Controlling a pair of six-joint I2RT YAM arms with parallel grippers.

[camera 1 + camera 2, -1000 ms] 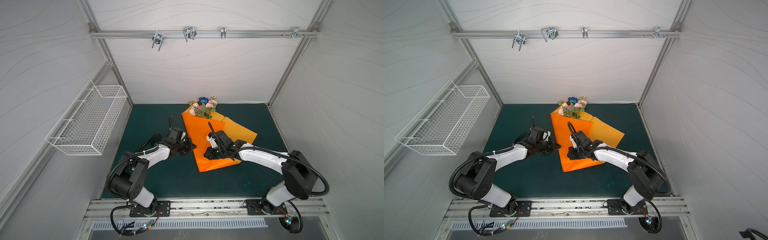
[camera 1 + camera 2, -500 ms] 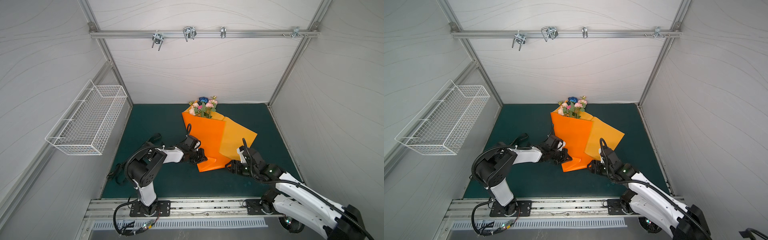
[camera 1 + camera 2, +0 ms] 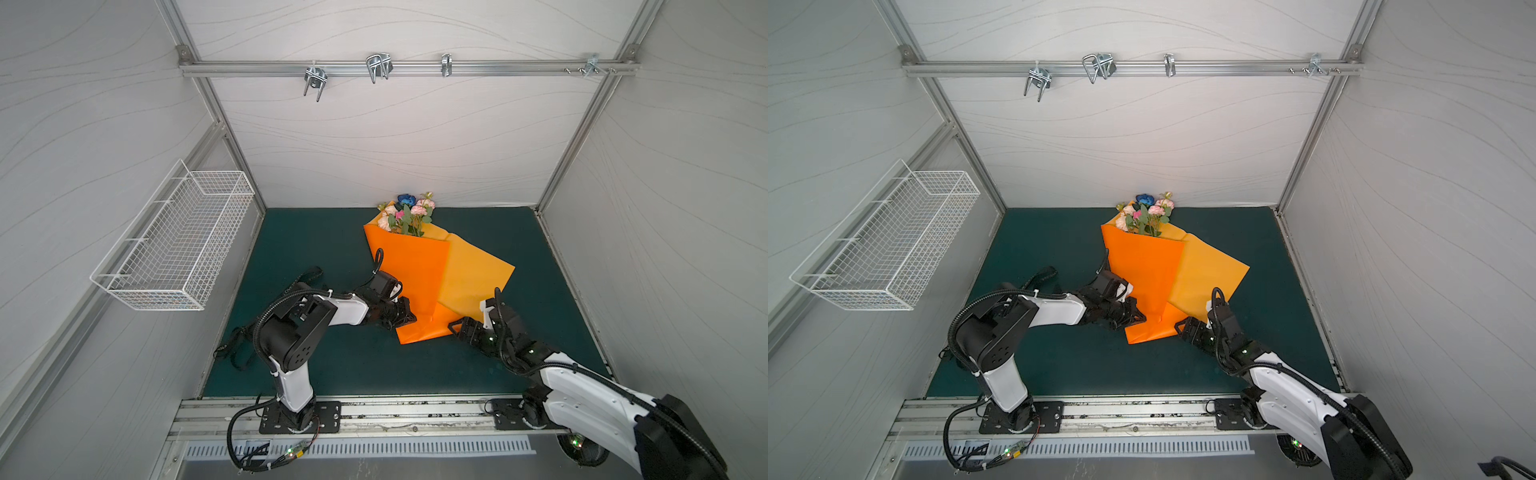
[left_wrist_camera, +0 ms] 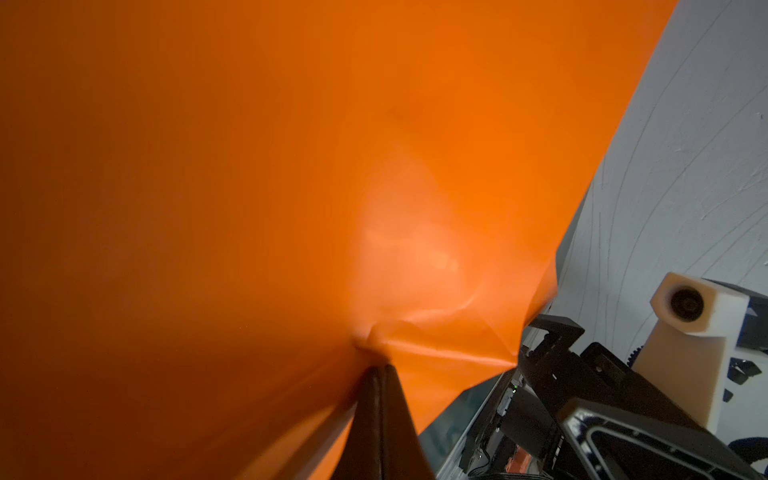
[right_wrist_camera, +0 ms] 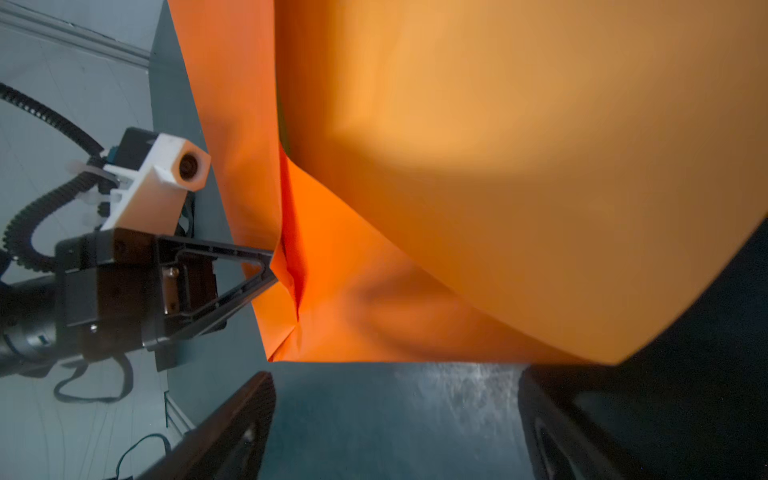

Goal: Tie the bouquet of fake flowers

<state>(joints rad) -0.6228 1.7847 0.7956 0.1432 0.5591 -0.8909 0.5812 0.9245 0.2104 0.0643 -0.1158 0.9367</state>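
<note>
The bouquet of fake flowers lies at the far end of the mat, its blooms sticking out of a folded orange wrapping paper. My left gripper is shut, pinching the paper's near left edge, where the sheet creases. From the right wrist view the left gripper shows with its tips at that fold. My right gripper stands open just off the paper's near right corner, with only bare mat between its fingers. The stems are hidden under the paper.
A black lettered ribbon trails on the mat by the left arm's base. A white wire basket hangs on the left wall. A rail with metal hooks crosses the back wall. Walls close in the green mat.
My right gripper has let go, opened wide and drawn back off the paper towards the front right. My left gripper slid down the paper's left edge towards its near end.
</note>
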